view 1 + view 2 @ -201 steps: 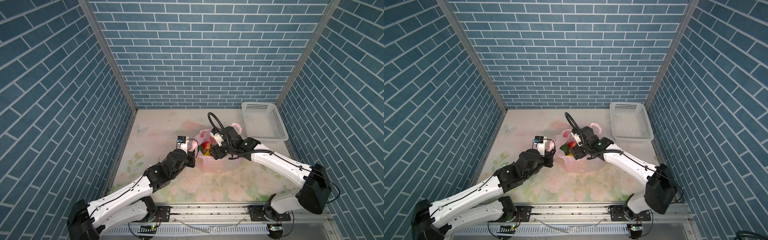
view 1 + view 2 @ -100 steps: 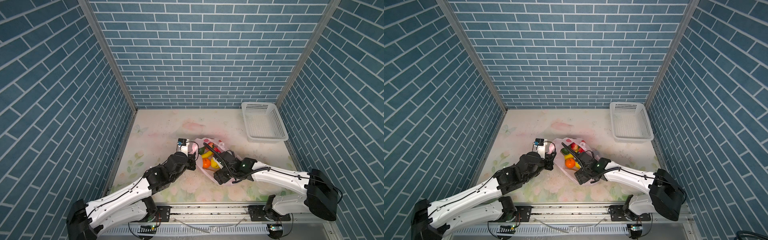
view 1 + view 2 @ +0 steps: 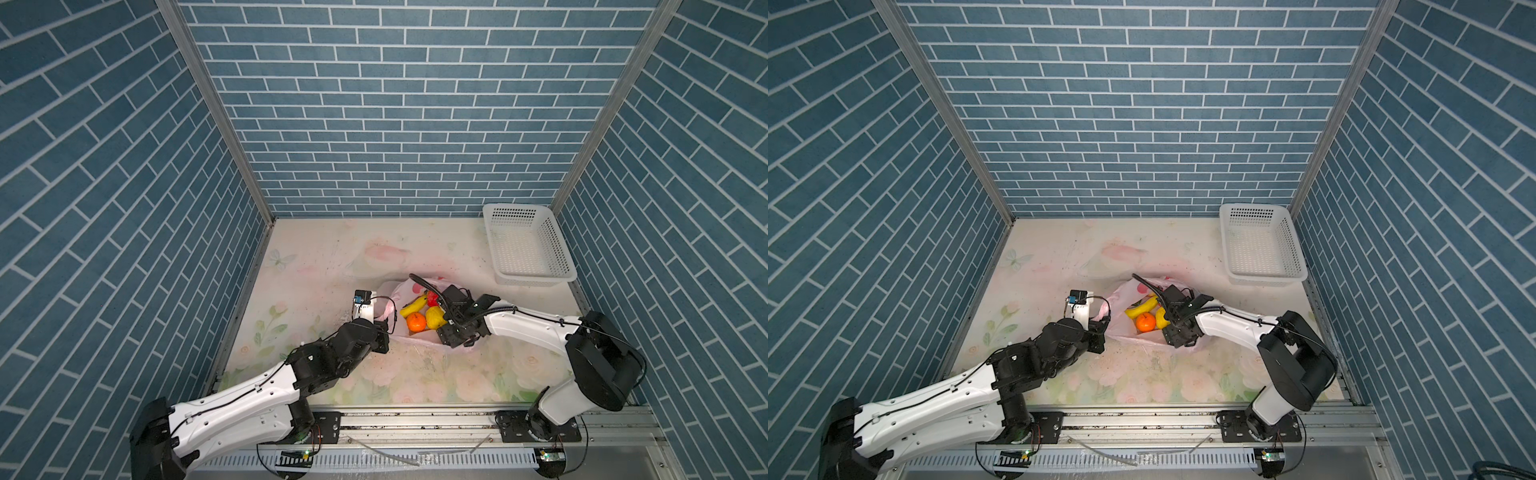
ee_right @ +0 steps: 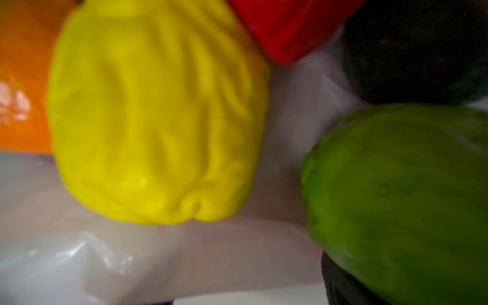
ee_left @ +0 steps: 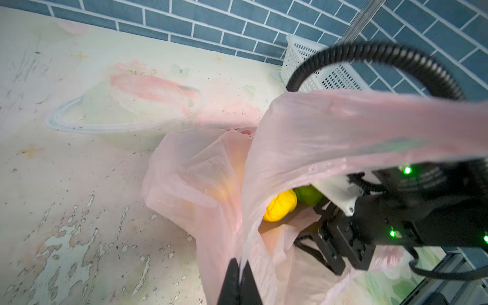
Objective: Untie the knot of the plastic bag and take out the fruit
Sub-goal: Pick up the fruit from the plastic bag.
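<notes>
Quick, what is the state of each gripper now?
Left gripper: closed, pinching the plastic bag.
Right gripper: open inside the plastic bag, beside the yellow fruit, gripping nothing that shows.

Both arms reach forward; left pincer (image 5: 240,262) pinched tight on the plastic bag (image 5: 343,126), right pincer (image 5: 315,227) spread wide.

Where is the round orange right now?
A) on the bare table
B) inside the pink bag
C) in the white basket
B: the orange sits inside the open plastic bag, right beside the banana.
</notes>
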`<move>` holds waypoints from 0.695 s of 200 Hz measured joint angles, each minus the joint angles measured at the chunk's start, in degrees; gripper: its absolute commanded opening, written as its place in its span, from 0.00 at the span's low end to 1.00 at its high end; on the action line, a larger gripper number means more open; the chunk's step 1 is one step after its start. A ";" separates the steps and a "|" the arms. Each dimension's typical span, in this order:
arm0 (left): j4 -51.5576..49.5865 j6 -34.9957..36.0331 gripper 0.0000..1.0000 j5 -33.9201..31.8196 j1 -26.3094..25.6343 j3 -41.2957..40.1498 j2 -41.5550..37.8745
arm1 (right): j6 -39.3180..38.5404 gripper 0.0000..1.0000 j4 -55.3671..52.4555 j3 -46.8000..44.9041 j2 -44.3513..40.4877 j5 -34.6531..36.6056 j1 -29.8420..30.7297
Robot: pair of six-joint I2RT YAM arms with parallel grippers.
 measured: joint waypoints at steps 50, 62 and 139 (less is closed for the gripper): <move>0.02 -0.74 0.01 -1.73 -1.57 -0.31 1.18 | -5.88 0.85 1.16 3.50 1.81 -0.11 -4.52; 0.02 0.09 0.30 -2.19 -1.57 -0.31 1.62 | -6.27 0.85 1.09 3.48 1.53 -1.40 -3.69; -4.04 11.17 0.89 2.38 4.87 12.48 8.35 | -6.27 0.85 1.40 3.41 -1.27 -3.54 -0.09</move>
